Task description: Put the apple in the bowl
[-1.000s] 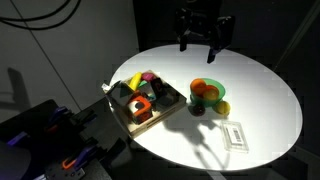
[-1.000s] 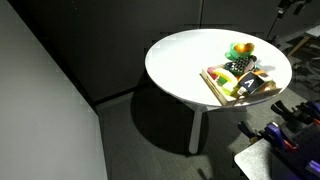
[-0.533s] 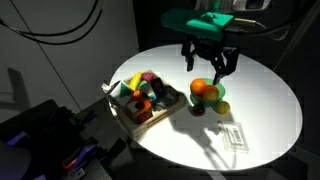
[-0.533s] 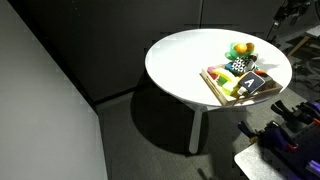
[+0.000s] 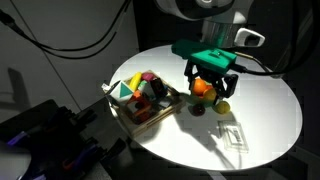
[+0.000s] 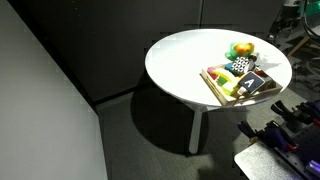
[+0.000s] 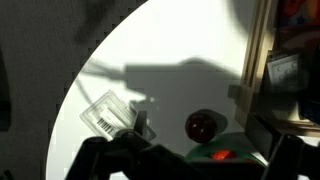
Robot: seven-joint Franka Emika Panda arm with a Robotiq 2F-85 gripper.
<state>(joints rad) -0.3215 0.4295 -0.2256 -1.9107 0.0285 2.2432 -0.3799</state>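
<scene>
Round white table [image 5: 272,102], glossy maroon apple [image 7: 203,126]

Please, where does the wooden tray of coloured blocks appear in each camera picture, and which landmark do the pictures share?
In an exterior view: the wooden tray lies left of centre, on the table's left part.
In an exterior view: the tray lies at the right, by the table's near edge.
Wrist view: its wooden wall and some of its contents show, at the right.
Shared landmark: the round white table.

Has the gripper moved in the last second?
Yes. The gripper has come down almost straight, and is now high above the table.
</scene>
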